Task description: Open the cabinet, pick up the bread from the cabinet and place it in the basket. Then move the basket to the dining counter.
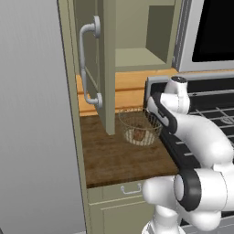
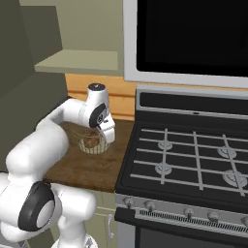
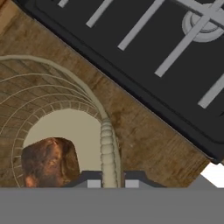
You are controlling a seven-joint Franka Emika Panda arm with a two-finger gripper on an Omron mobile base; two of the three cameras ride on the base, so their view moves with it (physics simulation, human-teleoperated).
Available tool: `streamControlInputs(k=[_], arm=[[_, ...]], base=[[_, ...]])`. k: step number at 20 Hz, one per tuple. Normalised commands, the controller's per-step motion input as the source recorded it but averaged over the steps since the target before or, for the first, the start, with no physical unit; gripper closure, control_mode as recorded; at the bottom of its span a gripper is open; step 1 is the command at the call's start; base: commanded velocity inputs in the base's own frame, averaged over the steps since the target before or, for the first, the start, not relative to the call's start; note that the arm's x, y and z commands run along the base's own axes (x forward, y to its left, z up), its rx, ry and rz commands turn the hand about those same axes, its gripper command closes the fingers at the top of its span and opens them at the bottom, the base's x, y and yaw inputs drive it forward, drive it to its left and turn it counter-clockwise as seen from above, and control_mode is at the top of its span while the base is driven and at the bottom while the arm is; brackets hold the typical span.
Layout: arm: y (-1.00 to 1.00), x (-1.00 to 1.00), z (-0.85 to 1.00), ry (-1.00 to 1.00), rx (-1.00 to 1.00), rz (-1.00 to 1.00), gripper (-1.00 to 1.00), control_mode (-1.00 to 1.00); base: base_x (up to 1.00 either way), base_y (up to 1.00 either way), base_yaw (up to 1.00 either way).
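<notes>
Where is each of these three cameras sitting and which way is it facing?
Left base view: behind the arm's left, looking forward and down at the open cabinet and basket; arm at lower right.
Right base view: behind its right, facing the stove; arm at lower left.
Hand view: on the hand, looking down at the basket rim between the end effector fingertips.
All three share the basket holding the bread.
</notes>
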Motion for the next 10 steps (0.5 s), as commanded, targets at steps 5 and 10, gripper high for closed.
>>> streamControlInputs(k=[5, 10], arm=[[0.17, -0.47, 0.73, 0.0, 0.0, 0.0, 1.0, -1.0], [0.24, -0.55, 0.4, -0.02, 0.0, 0.0, 1.0, -1.0]], base=[[0.0, 0.0, 0.0], [0.0, 0.0, 0.0]])
